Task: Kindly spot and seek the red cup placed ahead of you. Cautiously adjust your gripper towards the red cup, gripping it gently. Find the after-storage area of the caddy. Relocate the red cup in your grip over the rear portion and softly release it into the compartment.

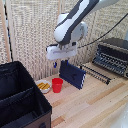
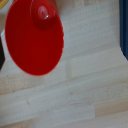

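The red cup point(image 1: 57, 85) stands upright on the pale wooden counter point(image 1: 90, 105), just beside a small dish with yellow contents point(image 1: 43, 86) and near the black caddy point(image 1: 22, 100). The gripper point(image 1: 59, 63) hangs above it, its blue-tipped fingers point(image 1: 54, 64) clear of the rim and holding nothing (how far they are spread I cannot tell). In the wrist view the cup fills one side, seen from above. A dark blue case point(image 1: 73, 74) leans just behind the cup.
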